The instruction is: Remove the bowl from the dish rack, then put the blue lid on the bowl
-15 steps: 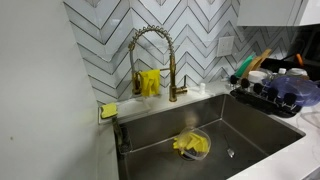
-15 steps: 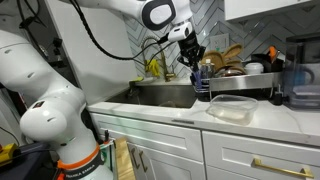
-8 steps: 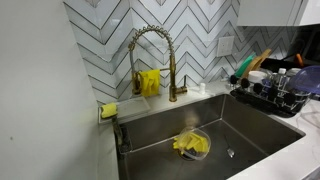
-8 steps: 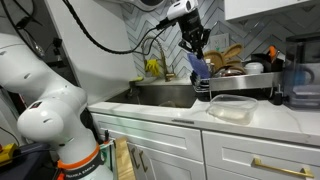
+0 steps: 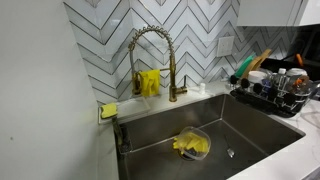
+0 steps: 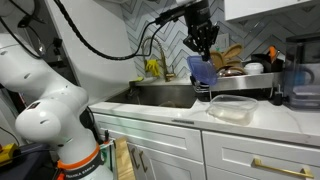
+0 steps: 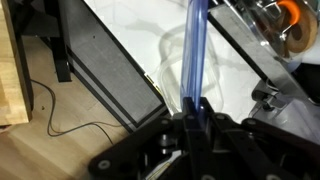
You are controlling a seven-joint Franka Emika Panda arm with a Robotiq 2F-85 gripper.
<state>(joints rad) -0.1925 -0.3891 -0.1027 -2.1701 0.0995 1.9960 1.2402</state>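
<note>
In an exterior view my gripper (image 6: 205, 54) is shut on the rim of the pale bluish lid (image 6: 203, 71). The lid hangs tilted in the air above the counter, left of and above the black wire dish rack (image 6: 243, 78). In the wrist view the lid (image 7: 193, 50) shows edge-on as a thin blue strip between the shut jaws (image 7: 190, 108). The rack (image 5: 262, 97) also shows beside the sink, with dishes but no lid.
A clear colourless container (image 6: 228, 108) sits on the white counter below the held lid. A gold faucet (image 5: 151, 55) stands behind the steel sink (image 5: 250, 130), which holds a yellow cloth in a clear bowl (image 5: 192, 145). A dark jug (image 6: 299, 82) stands at the far right.
My gripper has risen and moved right with the lid. The bluish lid has left the rack's edge in the sink-side exterior view.
</note>
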